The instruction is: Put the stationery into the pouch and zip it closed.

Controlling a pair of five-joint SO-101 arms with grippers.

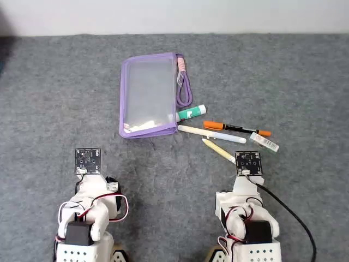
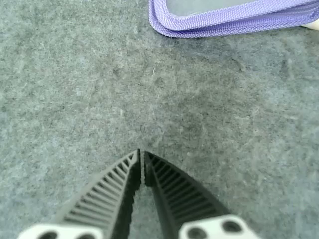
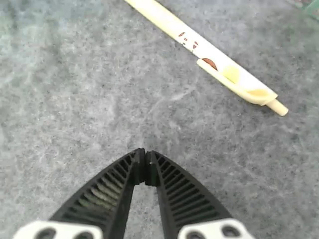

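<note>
The purple pouch (image 1: 148, 95) lies flat on the grey carpeted table (image 1: 49, 98), a little toward 11 o'clock from the table's middle, with its wrist loop (image 1: 185, 90) along the 3 o'clock edge. The stationery is scattered outside it, off its 4 o'clock corner. A green-and-white marker (image 1: 191, 113) is nearest, with one end at that corner. Beyond it lie an orange pen (image 1: 237, 129), a white pen (image 1: 210, 133), a yellow pen (image 1: 218, 150) and a small white eraser (image 1: 264, 142). The left gripper (image 2: 141, 153) sits low at 7 o'clock of the pouch (image 2: 224, 22), its tips pressed together and holding nothing. The right gripper (image 3: 145, 152) sits at 5 o'clock of the pouch, likewise closed and empty, just short of the yellow pen (image 3: 199, 50).
</note>
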